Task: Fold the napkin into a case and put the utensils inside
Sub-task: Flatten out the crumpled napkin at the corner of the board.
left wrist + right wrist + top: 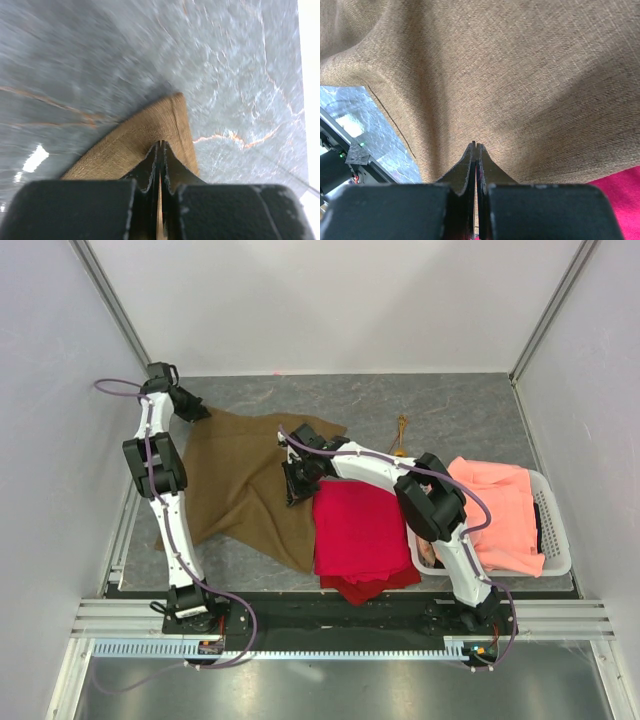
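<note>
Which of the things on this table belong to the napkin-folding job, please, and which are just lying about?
Part of the job:
- the napkin, pinched by the left gripper and the right gripper
- the utensils, lying to its right

Just lying about:
- the red cloth
- the salmon-orange cloth
- the white basket holding that cloth
</note>
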{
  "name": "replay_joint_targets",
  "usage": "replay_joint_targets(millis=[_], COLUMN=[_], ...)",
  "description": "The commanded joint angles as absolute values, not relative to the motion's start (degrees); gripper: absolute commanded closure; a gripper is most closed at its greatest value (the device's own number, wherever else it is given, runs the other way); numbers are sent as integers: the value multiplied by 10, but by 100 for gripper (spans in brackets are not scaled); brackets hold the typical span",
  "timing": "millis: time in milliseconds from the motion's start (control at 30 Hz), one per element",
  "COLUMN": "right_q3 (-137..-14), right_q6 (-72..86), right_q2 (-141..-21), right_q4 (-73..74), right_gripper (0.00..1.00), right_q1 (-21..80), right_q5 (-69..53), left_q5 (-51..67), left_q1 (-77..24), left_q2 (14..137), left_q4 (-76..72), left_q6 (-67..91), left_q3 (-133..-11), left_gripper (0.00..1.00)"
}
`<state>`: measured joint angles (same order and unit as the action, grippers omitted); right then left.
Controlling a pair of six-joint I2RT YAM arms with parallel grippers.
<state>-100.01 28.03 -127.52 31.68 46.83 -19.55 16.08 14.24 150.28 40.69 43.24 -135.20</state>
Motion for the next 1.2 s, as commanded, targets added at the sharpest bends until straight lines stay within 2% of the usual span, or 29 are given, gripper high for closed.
replay_joint_targets(millis=[0,100,133,167,267,367,433,533,633,667,733,933,1167], right_q3=[-1027,-1051,-1061,-1067,-1090,-1116,-1149,-1192,-1218,-1219,-1209,-1239,-1286], right_q6=[292,306,309,312,316,309,289,254,223,221,219,209,197], right_q2=[-1252,-1244,-1238,-1237,-1240,-1260,-1286,-1320,-1348,-1353,-1365,-1426,-1485], right_q4=[307,315,322,328,347,357,364,368,370,367,346,313,288], right_gripper=[100,97,95,88,77,66,65,71,85,93,99,100,100], right_q1=[462,447,444,439,412,387,369,357,350,345,340,335,334], right_q5=[-187,-159,-150,-141,-99,-65,-52,-14,17,32,34,25,35], left_q5=[150,132,134,137,166,164,183,214,208,208,209,178,157], left_q1=[163,170,170,169,168,153,140,134,135,136,137,146,197], left_q2=[1439,1362,1344,1326,1252,1176,1113,1048,1019,1013,1001,987,1084], left_q4=[402,402,403,404,420,423,395,311,303,307,307,316,332], left_q6=[431,423,412,407,414,415,431,461,445,439,427,409,420], left_q3=[-1356,-1302,-1289,-1275,-1189,-1066,-952,-812,-750,-732,-714,-649,-665], left_gripper=[98,95,90,89,86,86,86,87,91,92,93,94,96])
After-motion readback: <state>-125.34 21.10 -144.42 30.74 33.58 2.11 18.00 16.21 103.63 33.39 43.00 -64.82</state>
